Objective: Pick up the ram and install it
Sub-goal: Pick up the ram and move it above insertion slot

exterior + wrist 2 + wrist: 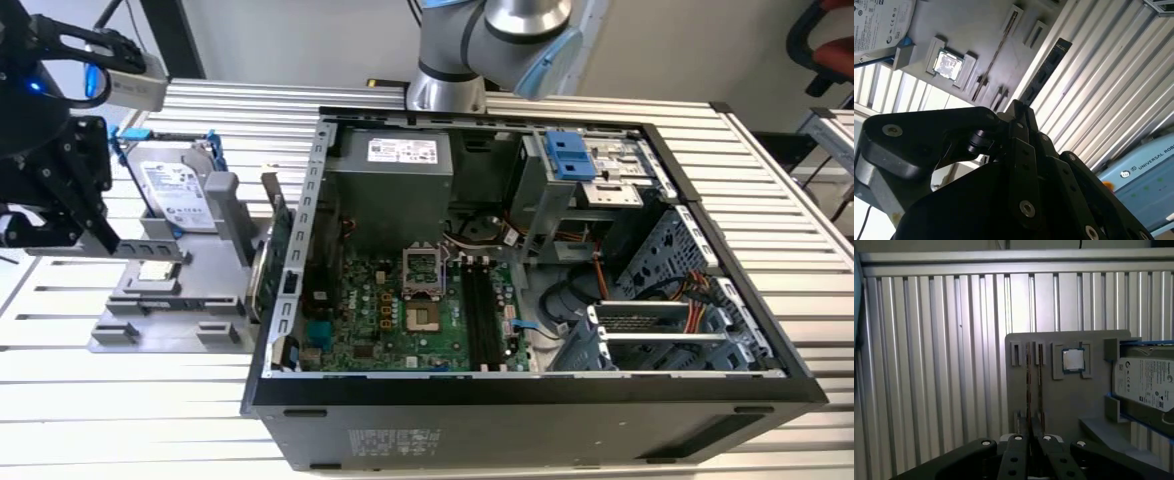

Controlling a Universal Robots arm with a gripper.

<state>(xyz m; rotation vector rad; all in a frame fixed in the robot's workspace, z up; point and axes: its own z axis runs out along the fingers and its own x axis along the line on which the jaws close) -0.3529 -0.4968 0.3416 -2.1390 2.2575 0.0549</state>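
Over the grey plastic parts tray [1069,405], the black claw [1018,109] is clamped on the thin dark-green ram stick [1046,70]; a square grip should prevent tilting.

Two rams [1046,70]; one processor [1073,360]; one drive [1144,385]

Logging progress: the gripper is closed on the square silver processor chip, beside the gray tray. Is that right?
Not the processor: it lies in the gray tray. The second wrist view shows the gripper shut on the ram, beside that tray.
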